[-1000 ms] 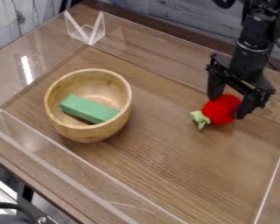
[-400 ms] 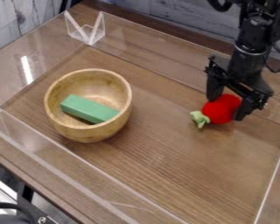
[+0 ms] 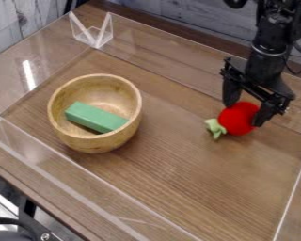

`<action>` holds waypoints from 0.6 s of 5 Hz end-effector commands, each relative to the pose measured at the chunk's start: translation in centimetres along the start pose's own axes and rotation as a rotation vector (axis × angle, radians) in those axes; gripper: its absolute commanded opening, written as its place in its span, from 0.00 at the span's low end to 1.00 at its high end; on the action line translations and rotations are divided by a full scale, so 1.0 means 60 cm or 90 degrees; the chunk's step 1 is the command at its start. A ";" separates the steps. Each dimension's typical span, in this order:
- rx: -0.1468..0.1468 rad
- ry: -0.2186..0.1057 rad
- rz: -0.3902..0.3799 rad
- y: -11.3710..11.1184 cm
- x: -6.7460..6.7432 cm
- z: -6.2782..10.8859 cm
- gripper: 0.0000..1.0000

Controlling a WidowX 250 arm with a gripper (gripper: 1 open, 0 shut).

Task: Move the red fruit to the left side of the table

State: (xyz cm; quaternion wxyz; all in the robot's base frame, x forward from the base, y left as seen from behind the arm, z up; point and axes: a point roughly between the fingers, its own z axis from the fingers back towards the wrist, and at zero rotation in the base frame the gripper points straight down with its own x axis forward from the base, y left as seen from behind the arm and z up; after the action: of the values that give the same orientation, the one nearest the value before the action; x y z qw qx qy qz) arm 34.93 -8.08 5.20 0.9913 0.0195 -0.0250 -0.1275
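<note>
The red fruit (image 3: 235, 120) lies on the brown table (image 3: 179, 160) at the right, its green leafy stem pointing left. My black gripper (image 3: 255, 102) hangs straight down over it, open, with its fingers straddling the top of the fruit on either side. I cannot tell whether the fingertips touch the fruit. Nothing is held.
A wooden bowl (image 3: 68, 133) with a green rectangular block (image 3: 95, 118) inside stands at the left middle. Low clear acrylic walls (image 3: 90, 31) border the tabletop on all sides.
</note>
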 end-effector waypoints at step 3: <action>0.000 -0.062 0.004 0.004 0.015 0.041 1.00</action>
State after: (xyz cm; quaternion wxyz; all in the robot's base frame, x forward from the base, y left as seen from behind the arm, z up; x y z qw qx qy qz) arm 35.10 -8.23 5.04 0.9911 0.0168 -0.0339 -0.1279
